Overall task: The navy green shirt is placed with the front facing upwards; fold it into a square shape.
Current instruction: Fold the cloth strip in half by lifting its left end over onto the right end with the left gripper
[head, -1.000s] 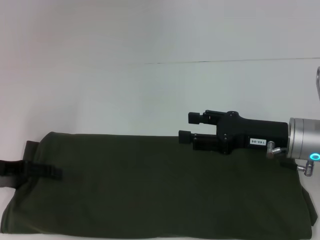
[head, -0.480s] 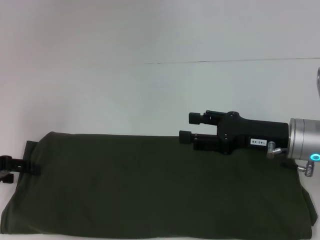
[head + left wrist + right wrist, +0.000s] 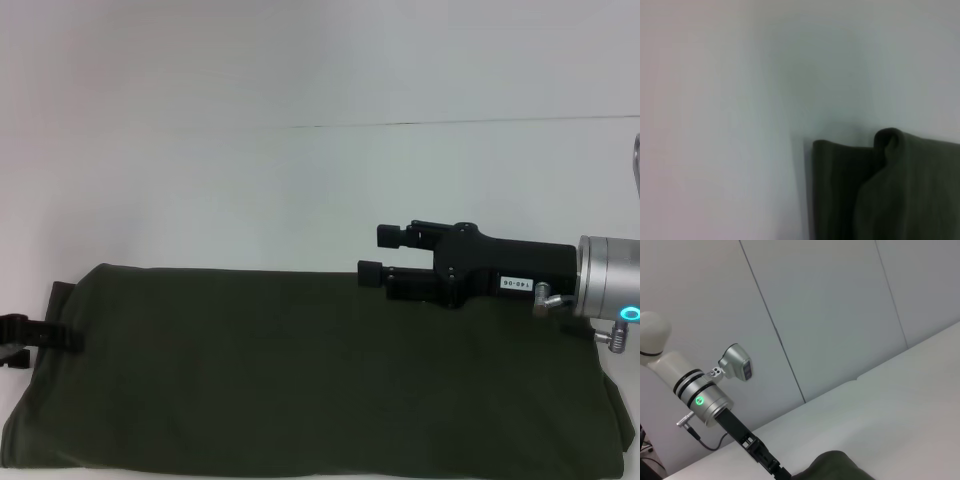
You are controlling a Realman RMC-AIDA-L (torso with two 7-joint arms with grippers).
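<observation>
The navy green shirt (image 3: 300,380) lies as a long dark olive band across the near part of the white table (image 3: 300,190), plain side up, with no lettering showing. My right gripper (image 3: 378,254) hovers over the shirt's far edge right of centre, pointing left, open with nothing between its fingers. My left gripper (image 3: 40,335) sits low at the shirt's left end, partly cut off by the picture's edge. In the left wrist view the shirt's (image 3: 900,190) end shows a small raised fold. The right wrist view shows the left arm (image 3: 710,402) reaching down to the shirt (image 3: 835,467).
The white table stretches far behind the shirt up to a thin seam line (image 3: 450,123). Grey wall panels (image 3: 830,315) stand beyond the table in the right wrist view. The shirt's right end reaches the head view's right border.
My left gripper has drawn back leftward off the shirt to its left end. The right gripper and the shirt have stayed put.
</observation>
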